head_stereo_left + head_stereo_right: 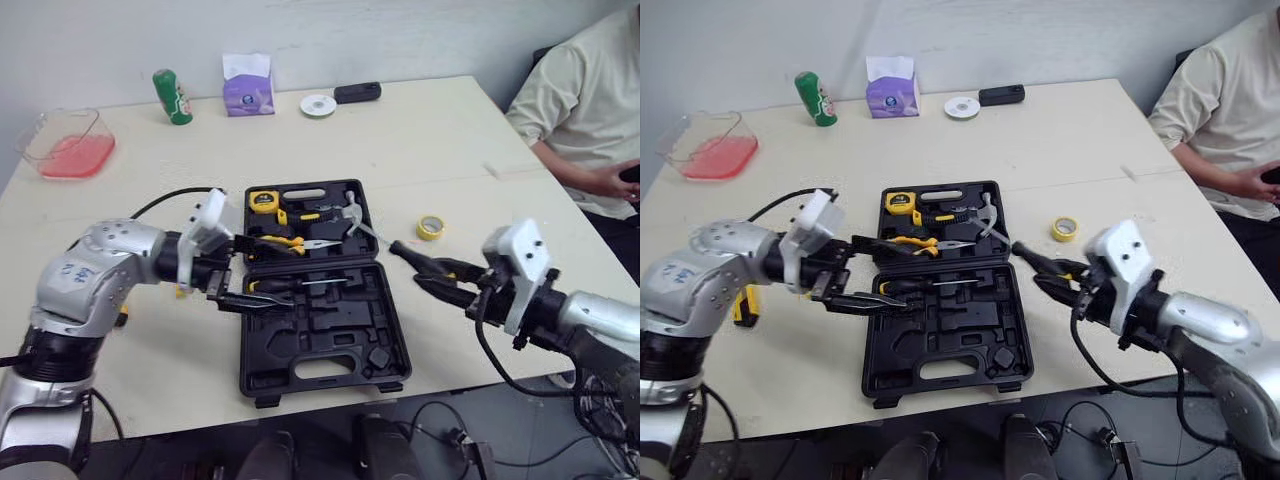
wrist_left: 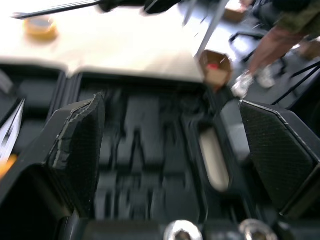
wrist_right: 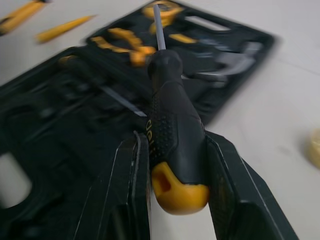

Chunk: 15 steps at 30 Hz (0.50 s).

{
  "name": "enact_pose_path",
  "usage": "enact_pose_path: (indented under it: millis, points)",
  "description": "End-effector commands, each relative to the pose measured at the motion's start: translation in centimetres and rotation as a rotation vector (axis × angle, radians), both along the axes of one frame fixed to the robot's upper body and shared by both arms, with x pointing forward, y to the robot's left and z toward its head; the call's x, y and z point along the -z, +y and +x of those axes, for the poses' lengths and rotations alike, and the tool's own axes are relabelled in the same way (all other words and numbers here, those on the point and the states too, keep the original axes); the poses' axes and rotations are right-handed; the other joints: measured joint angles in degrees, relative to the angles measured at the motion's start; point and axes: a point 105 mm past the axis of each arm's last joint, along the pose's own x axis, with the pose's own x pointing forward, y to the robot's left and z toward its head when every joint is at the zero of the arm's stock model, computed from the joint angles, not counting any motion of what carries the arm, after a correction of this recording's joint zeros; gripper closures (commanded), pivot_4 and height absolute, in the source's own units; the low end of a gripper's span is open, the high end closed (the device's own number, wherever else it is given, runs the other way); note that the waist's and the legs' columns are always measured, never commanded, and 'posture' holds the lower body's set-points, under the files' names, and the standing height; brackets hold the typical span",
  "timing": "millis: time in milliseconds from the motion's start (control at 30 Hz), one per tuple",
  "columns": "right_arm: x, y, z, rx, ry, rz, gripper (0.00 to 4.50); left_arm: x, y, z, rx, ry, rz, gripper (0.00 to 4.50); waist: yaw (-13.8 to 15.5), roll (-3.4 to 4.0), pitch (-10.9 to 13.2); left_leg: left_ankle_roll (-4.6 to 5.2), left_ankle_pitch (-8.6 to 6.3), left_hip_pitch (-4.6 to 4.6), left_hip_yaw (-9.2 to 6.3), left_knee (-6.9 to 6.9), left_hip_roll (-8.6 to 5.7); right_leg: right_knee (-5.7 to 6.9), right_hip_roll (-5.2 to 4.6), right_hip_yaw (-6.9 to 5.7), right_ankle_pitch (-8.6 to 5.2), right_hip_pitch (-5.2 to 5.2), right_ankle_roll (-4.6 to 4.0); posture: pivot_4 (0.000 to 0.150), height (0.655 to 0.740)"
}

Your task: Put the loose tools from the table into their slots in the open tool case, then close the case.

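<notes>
The black tool case [image 1: 330,345] lies open in the middle of the table. A tape measure [image 1: 264,201], yellow pliers [image 1: 285,242], a hammer [image 1: 352,215] and one screwdriver [image 1: 300,285] sit in its slots. My left gripper [image 1: 240,272] hovers at the case's left edge, open, with nothing between its fingers [image 2: 82,145]. Just off the case's right edge, my right gripper [image 1: 440,278] is shut on a black-and-yellow screwdriver [image 3: 172,130]. Its shaft points toward the hammer. A yellow tape roll [image 1: 431,227] lies on the table right of the case. A yellow tool [image 1: 745,305] lies beside my left arm.
Along the far edge stand a pink container [image 1: 70,143], a green can [image 1: 172,97], a tissue box [image 1: 248,85], a white disc [image 1: 318,104] and a black object [image 1: 357,92]. A person [image 1: 585,110] sits at the table's right side.
</notes>
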Motion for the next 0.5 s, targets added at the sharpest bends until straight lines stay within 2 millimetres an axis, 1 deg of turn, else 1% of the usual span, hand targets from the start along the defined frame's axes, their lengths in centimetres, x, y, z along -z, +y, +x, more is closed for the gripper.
enact_pose_path:
  millis: [33, 133, 267, 400, 500]
  points:
    - [0.7, 1.9, -0.3, -0.201, 0.067, -0.080, 3.48, -0.3, 1.6, -0.5, -0.025, -0.061, 0.062, 0.00, 0.09, 0.01, 0.03, 0.03, -0.02, -0.02, 0.01, 0.02, -0.01, -0.07, -0.02, -0.01, 0.01, 0.01, 0.00, 0.150, 0.7400]
    - [1.1, 3.1, 1.3, -0.269, 0.064, -0.141, 3.48, 0.7, 2.2, -1.0, -0.030, -0.074, 0.122, 0.00, 0.52, -0.02, 0.06, 0.04, -0.05, -0.08, 0.00, 0.05, -0.01, -0.12, -0.03, -0.03, 0.02, 0.00, -0.01, 0.150, 0.7400]
    - [2.0, 4.2, 2.7, -0.345, 0.052, -0.241, 3.48, 1.4, 2.1, -1.3, -0.033, -0.089, 0.141, 0.00, 1.45, -0.05, 0.08, 0.01, -0.07, -0.23, 0.03, 0.08, -0.01, -0.08, -0.03, -0.04, 0.02, -0.23, -0.01, 0.150, 0.7400]
    - [2.9, 4.1, 3.6, -0.384, 0.028, -0.321, 3.48, 1.5, 2.0, -1.2, -0.039, -0.103, 0.141, 0.00, 1.41, -0.05, 0.08, -0.01, -0.06, -0.92, 0.02, 0.37, -0.01, 0.20, -0.02, -0.12, 0.06, -0.87, -0.06, 0.150, 0.7400]
    - [3.2, 4.0, 3.8, -0.416, 0.026, -0.345, 3.48, 1.4, 1.9, -1.1, -0.039, -0.110, 0.137, 0.00, 1.35, -0.04, 0.09, -0.01, -0.09, -1.04, 0.02, 0.61, -0.02, 0.25, -0.02, -0.24, 0.08, -0.89, -0.04, 0.150, 0.7400]
